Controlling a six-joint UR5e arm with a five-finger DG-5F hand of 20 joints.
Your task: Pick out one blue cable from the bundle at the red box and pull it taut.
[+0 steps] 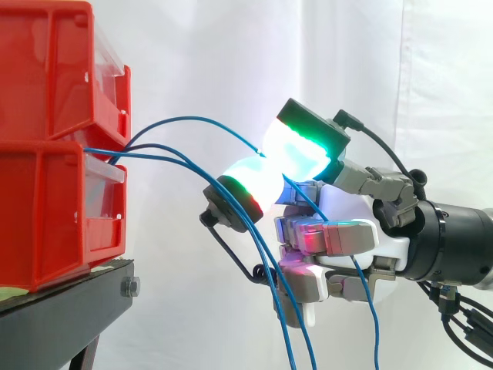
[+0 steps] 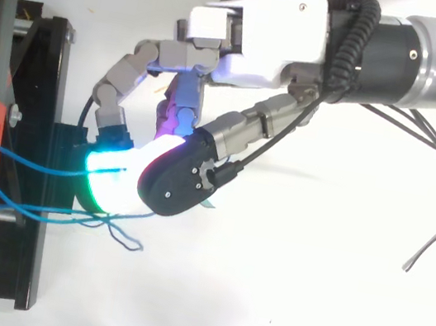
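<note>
Fingers [image 1: 296,150] pinch a blue cable [image 1: 192,118] from the red bins [image 1: 46,77].

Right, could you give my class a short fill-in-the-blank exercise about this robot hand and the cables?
1. The stacked bins are ___.
2. The robot hand pinches one ___ cable between two glowing pads.
3. The bins rest on a ___ stand.
4. In the side view, the arm reaches in from the ___.
Missing words: red, blue, black, right.
</note>
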